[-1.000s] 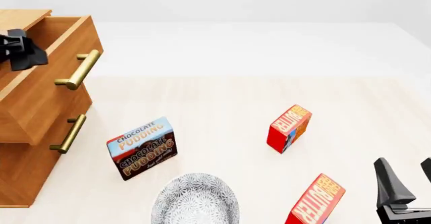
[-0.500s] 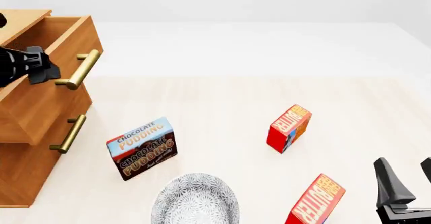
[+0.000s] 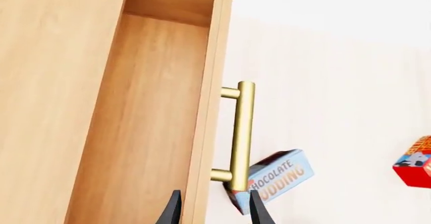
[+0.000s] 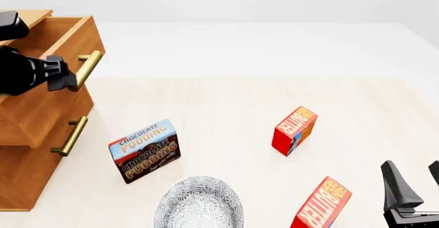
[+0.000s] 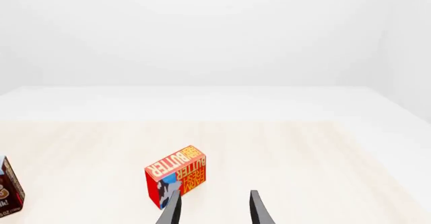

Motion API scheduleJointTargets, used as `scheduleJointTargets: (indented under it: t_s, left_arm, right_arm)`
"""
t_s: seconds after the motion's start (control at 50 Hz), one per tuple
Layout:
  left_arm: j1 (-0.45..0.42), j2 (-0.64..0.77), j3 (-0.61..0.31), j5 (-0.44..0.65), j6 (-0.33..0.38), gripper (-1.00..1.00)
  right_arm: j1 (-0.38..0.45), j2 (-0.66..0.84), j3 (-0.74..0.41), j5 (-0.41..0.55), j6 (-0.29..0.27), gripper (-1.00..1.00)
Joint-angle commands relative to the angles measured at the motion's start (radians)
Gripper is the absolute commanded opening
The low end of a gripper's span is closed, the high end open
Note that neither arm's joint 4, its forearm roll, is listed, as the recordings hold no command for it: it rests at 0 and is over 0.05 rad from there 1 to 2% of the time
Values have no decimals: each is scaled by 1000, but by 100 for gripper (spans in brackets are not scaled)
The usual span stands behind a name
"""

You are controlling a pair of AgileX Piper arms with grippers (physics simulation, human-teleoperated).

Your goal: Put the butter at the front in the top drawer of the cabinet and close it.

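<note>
So on the far left the left claw [image 4: 67, 79] hangs right at the front of the top drawer [image 4: 41, 102], which is pulled well out of the cabinet [image 4: 20, 171]. In the left wrist view its fingertips [image 3: 173, 210] sit apart with the drawer's front panel between them, not squeezing anything, so I'd call it spread open. The brass handle [image 3: 241, 135] is just beside that claw, and the drawer's inside looks like bare wood. Below and a bit right of the claw stands the pudding box [image 4: 145, 150], with a patterned bowl [image 4: 199, 203] near the front edge past that. Next comes the back butter [image 4: 294, 130], well away from both claws. The front butter [image 4: 321, 203] stands on the table just left of the right claw [image 4: 415, 184], not touching it. That right claw rests low at the bottom right corner, fingers parted and gripping nothing
</note>
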Motion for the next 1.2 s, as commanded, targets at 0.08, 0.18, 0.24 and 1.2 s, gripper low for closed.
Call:
scheduleJointTargets:
  t_s: [0.08,0.18,0.24,1.2]
  left_arm:
    - [-45,18,11,-14,-20,100]
    - [-80,30,16,-21,-37,100]
    - [-87,35,20,-21,-35,100]
    - [-338,106,15,-48,-139,100]
  right_arm:
    - [0,-7,1,6,0,100]
    - [0,-7,1,6,0,100]
    - [0,-7,1,6,0,100]
    - [0,-7,1,6,0,100]
